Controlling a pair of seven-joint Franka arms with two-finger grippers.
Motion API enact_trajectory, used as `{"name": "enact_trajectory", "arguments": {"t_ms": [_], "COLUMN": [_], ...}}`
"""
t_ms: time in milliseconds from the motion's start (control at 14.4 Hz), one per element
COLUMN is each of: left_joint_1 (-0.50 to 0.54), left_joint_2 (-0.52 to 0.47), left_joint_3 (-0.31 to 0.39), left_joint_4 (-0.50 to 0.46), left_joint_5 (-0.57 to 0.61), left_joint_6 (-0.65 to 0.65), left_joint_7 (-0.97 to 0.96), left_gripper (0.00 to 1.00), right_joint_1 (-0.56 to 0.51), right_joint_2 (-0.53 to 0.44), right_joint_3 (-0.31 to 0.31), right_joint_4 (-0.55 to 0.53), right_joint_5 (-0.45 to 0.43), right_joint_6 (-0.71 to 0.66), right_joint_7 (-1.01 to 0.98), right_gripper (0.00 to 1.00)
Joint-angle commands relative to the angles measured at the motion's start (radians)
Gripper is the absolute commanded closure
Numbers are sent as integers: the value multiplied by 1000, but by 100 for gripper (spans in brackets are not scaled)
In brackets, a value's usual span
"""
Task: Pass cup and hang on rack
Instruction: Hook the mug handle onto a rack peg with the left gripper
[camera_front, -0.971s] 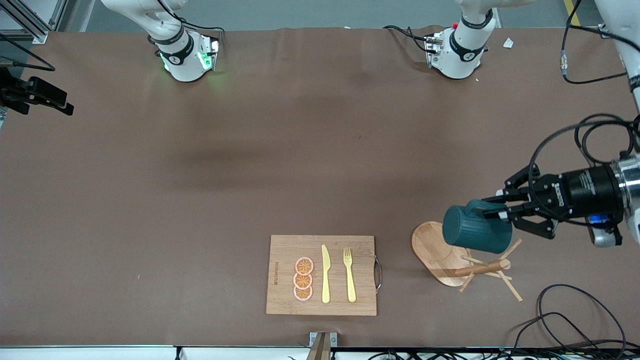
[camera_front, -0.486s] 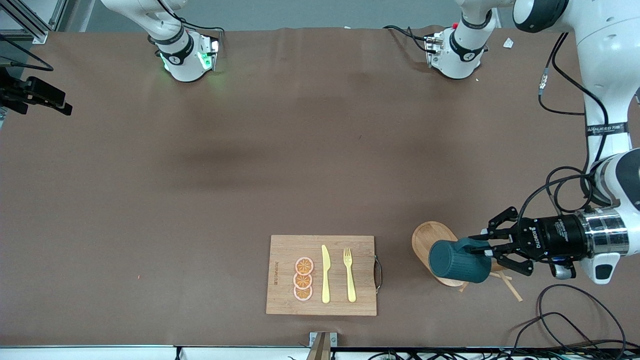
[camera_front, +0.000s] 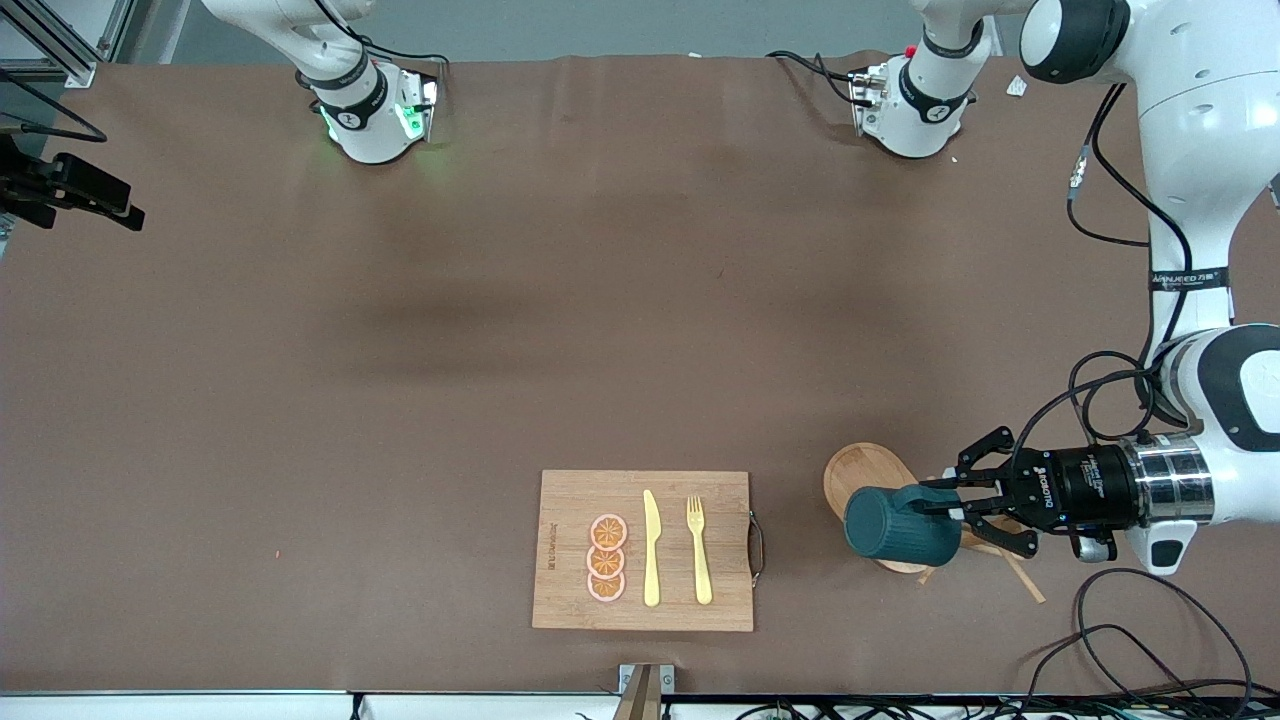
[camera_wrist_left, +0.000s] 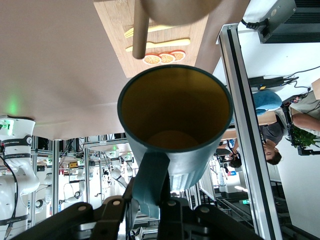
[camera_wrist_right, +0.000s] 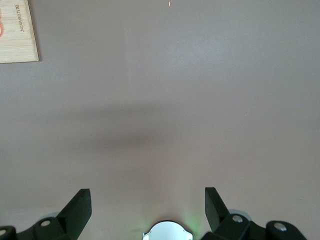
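The dark teal cup (camera_front: 898, 525) with its mustard-yellow inside lies sideways in the air over the wooden rack (camera_front: 862, 478). It hides the rack's post; a few pegs (camera_front: 1022, 577) stick out beside it. My left gripper (camera_front: 950, 508) is shut on the cup's handle. In the left wrist view the gripper (camera_wrist_left: 150, 202) pinches the handle (camera_wrist_left: 150, 182), the cup's mouth (camera_wrist_left: 175, 107) faces the rack's post (camera_wrist_left: 180, 9), and one peg (camera_wrist_left: 140, 32) runs past its rim. My right gripper (camera_wrist_right: 147, 197) is open and empty, high over bare table, and waits.
A bamboo cutting board (camera_front: 570, 500) with a yellow knife (camera_front: 651, 550), a yellow fork (camera_front: 699, 552) and orange slices (camera_front: 607, 558) lies beside the rack, toward the right arm's end. Black cables (camera_front: 1140, 620) lie near the table's front edge by the rack.
My left gripper has come down with the cup, from above the rack to near the top of its post. The right arm has not moved.
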Motion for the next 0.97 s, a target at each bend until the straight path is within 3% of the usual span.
{"name": "enact_trajectory", "arguments": {"t_ms": [0,902], "left_joint_1": [3,38], "left_joint_2": [5,39], "left_joint_3": [1,4], "left_joint_4": [6,6], "left_joint_5": [-17,46], "left_joint_6": [-4,-4], "left_joint_7": [-2,1], "left_gripper": [100,99], "right_joint_1": [0,-1], "right_joint_2": [-25,-25], "right_joint_3": [-1,-2], "right_joint_4": [-17,-17], "right_joint_5": [2,2], "right_joint_6": [-1,-4], "right_joint_7": [2,2], "right_gripper": [0,0]}}
